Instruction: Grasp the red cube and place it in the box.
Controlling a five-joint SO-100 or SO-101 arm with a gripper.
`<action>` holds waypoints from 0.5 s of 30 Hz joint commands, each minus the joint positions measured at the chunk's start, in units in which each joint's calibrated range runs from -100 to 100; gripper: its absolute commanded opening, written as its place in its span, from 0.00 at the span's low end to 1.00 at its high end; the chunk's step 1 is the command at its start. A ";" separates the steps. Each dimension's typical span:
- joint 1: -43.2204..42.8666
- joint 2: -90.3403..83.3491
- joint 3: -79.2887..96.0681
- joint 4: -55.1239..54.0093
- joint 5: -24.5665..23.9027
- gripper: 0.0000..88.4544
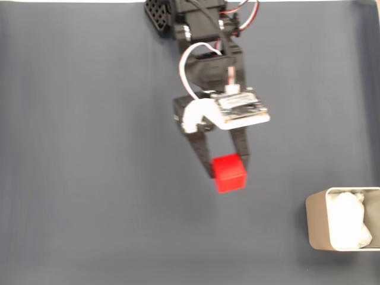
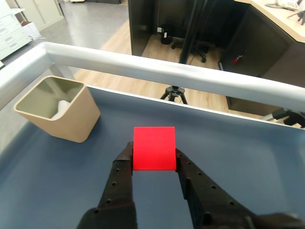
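The tool [image 2: 153, 155] pinches the red cube [image 2: 154, 148] by its tips, above the worktop [image 1: 89, 178]. The box [image 1: 317, 225] lies toward four o'clock in the fixed view; such a shallow tip hold could slip during the swing.

Box [image 1: 317, 219] cut off at right edge of fixed view, arm base cropped at top, cube underside hidden.

The black fingers [image 2: 125, 164] clamp the red cube [image 2: 153, 148] above the dark bench [image 2: 248, 152]; the beige box [image 2: 59, 109] stands far left.
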 commanded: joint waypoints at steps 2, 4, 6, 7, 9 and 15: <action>-3.56 2.01 -6.81 0.29 -0.29 0.00; -4.77 4.01 -9.36 0.29 -0.29 0.00; -5.91 6.35 -12.46 0.29 -0.24 0.00; -6.41 7.47 -13.92 0.29 -0.24 0.00; -7.33 10.07 -17.21 0.29 -0.20 0.00; -9.81 17.70 -26.61 0.29 0.05 0.00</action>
